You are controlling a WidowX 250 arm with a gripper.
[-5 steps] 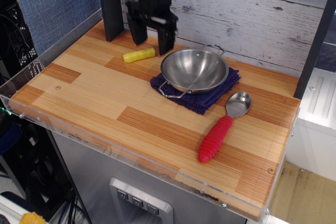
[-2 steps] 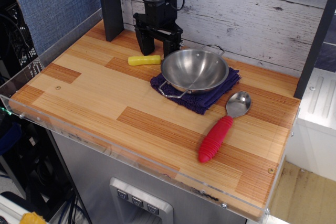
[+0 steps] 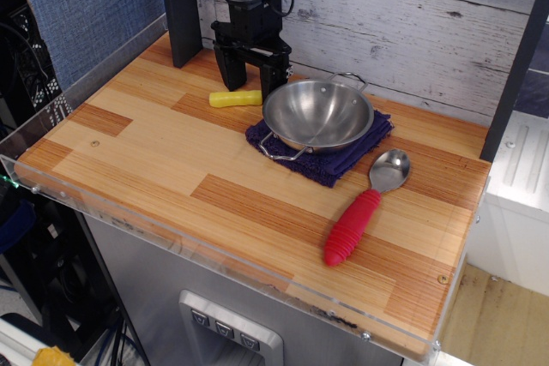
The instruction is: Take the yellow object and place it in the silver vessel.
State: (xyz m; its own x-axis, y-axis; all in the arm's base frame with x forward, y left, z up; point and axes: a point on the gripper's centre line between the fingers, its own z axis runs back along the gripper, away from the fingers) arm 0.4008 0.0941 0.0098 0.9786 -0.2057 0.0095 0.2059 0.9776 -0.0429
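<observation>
The yellow object (image 3: 235, 99) is a short stubby bar lying flat on the wooden table, just left of the silver vessel. The silver vessel (image 3: 318, 116) is a shiny round pan with two wire loop handles, sitting empty on a dark blue cloth (image 3: 342, 160). My black gripper (image 3: 250, 77) hangs at the back of the table, just behind the yellow object's right end. Its two fingers are spread apart with nothing between them.
A silver spoon with a ribbed red handle (image 3: 353, 225) lies right of the cloth toward the front. A black post (image 3: 179, 8) stands at the back left. A wood-plank wall (image 3: 412, 15) runs behind the table. A clear plastic edge (image 3: 129, 212) borders the front.
The gripper came down and toward the yellow object. The yellow object shifted slightly right and turned level. In the last half second the gripper moved slightly left.
</observation>
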